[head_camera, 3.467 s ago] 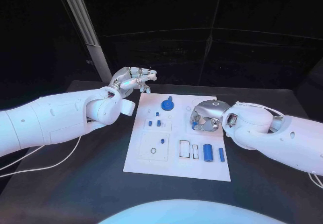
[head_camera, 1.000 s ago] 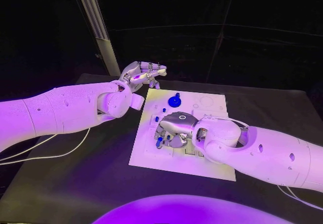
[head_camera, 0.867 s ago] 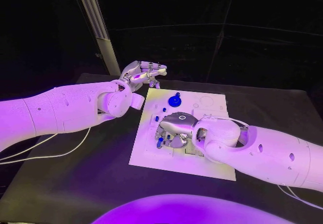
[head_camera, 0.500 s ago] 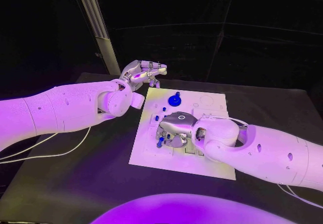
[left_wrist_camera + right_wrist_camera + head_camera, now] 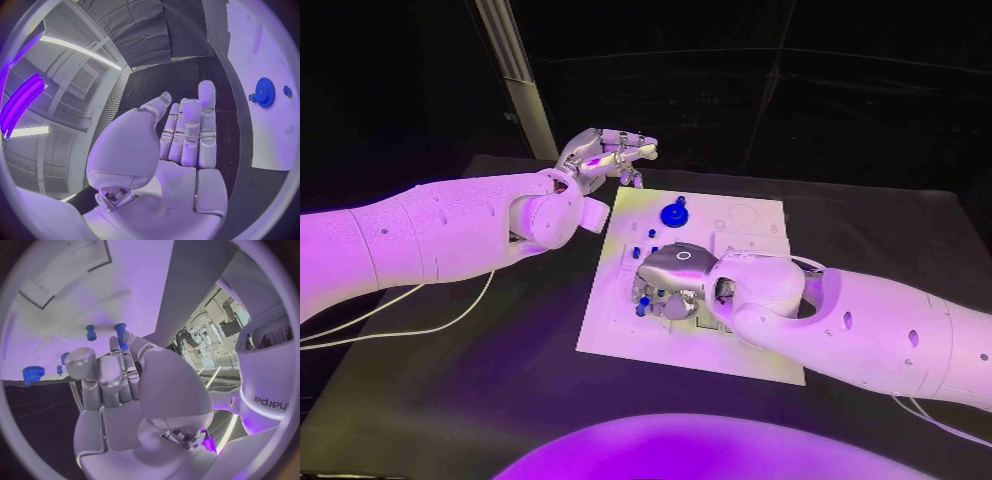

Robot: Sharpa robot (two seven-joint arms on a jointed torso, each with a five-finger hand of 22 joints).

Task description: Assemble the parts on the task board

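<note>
Left hand (image 5: 606, 158) hovers off the far-left corner of the task board (image 5: 620, 335), fingers straight and close together, holding nothing; just beside it on the board sits the blue gear (image 5: 675, 213); further right, right hand (image 5: 672, 281) hangs over the board's middle, clearly the nearer hand, fingertips pinching a small blue peg (image 5: 120, 335), long axis roughly along the fingers; a second peg (image 5: 91, 332) waits just beside.

Head cam looks down over the desk (image 5: 459, 400); wrist cams sit close behind each palm. All three share the task board (image 5: 625, 330).
</note>
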